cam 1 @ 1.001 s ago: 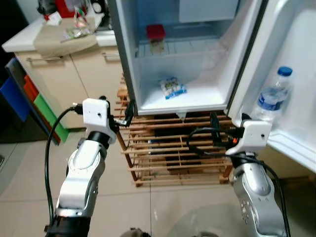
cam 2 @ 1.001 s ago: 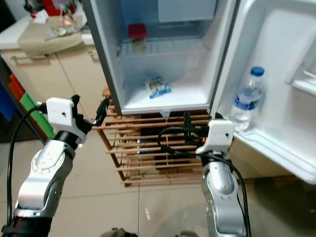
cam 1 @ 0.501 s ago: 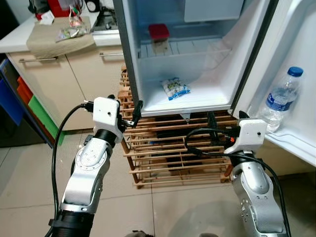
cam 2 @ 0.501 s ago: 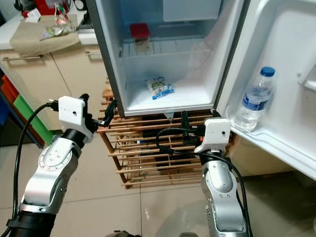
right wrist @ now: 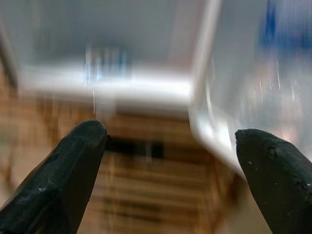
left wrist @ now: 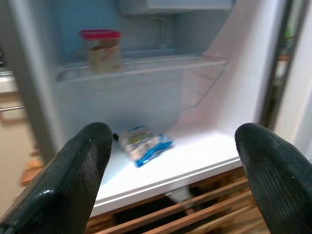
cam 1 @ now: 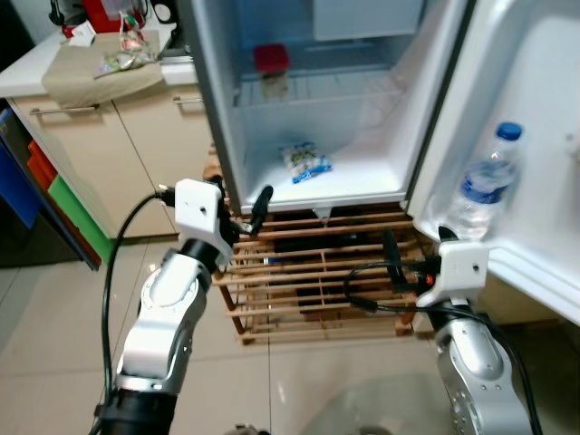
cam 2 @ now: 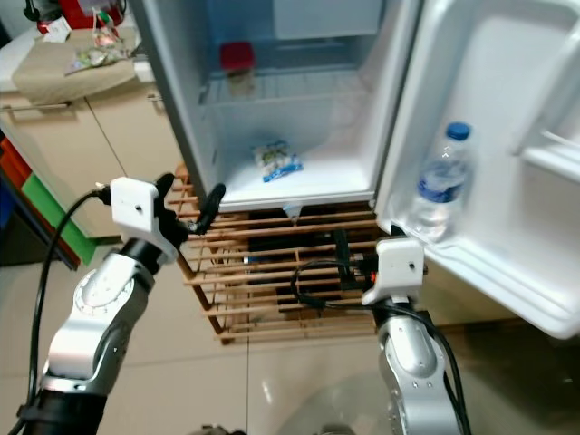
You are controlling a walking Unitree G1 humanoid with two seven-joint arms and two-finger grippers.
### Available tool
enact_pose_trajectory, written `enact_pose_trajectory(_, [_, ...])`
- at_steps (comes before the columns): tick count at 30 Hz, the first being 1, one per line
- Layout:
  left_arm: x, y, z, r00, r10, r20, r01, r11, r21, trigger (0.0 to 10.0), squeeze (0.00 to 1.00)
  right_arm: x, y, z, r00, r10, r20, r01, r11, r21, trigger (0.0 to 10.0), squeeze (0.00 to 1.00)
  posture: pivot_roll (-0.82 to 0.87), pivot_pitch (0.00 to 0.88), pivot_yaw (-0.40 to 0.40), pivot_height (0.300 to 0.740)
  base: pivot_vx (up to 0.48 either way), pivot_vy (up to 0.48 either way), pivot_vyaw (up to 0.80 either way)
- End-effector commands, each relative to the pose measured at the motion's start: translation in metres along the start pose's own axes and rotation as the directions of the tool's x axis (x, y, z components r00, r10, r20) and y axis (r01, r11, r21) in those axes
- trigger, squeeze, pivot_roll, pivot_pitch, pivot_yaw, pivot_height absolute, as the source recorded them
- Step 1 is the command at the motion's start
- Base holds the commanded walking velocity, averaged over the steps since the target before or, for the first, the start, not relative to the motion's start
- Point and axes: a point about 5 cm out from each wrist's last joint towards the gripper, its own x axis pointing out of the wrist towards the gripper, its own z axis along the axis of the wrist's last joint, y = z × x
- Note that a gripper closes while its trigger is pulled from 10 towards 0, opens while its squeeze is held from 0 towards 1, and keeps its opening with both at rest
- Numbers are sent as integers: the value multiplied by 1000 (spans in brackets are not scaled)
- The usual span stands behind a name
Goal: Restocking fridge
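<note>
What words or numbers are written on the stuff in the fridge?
None can be read.
Water bottle in the door shelf: blue label, print too small.
Blue and white packet on the fridge floor: print too blurred.
Red-lidded jar on the wire shelf: label too blurred.

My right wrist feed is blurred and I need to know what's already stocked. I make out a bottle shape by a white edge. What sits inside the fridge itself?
Observer: A blue-and-white packet lies on the floor of the fridge.
Operator: Anything on the shelf above it?
Observer: Yes, a red-lidded jar stands on the wire shelf.
Operator: And the bottle?
Observer: The water bottle stands upright in the lower rack of the open door.
Operator: Is the left gripper carrying anything?
Observer: No. The left gripper is open and empty, facing the fridge opening.
</note>
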Motion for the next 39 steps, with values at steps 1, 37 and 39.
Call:
enact_pose_trajectory(1, [3, 9, -8, 998, 24, -54, -25, 1000, -13, 10000, 0, -17, 0, -38, 983, 65, -173, -65, 998, 6, 10000, 0, -221, 24, 81, 740, 0, 0, 0])
enact_pose_trajectory(37, [-95, 45, -195, 402, 151, -903, 278, 920, 277, 10000, 0, -11, -204, 7, 673, -737, -59, 708, 665, -236, 10000, 0, -279, 7, 98, 740, 0, 0, 0])
enact_pose_trajectory(39, [-95, 43, -196, 402, 152, -903, 276, 920, 278, 10000, 0, -9, -202, 8, 683, -729, -53, 701, 674, -232, 10000, 0, -279, 7, 98, 740, 0, 0, 0])
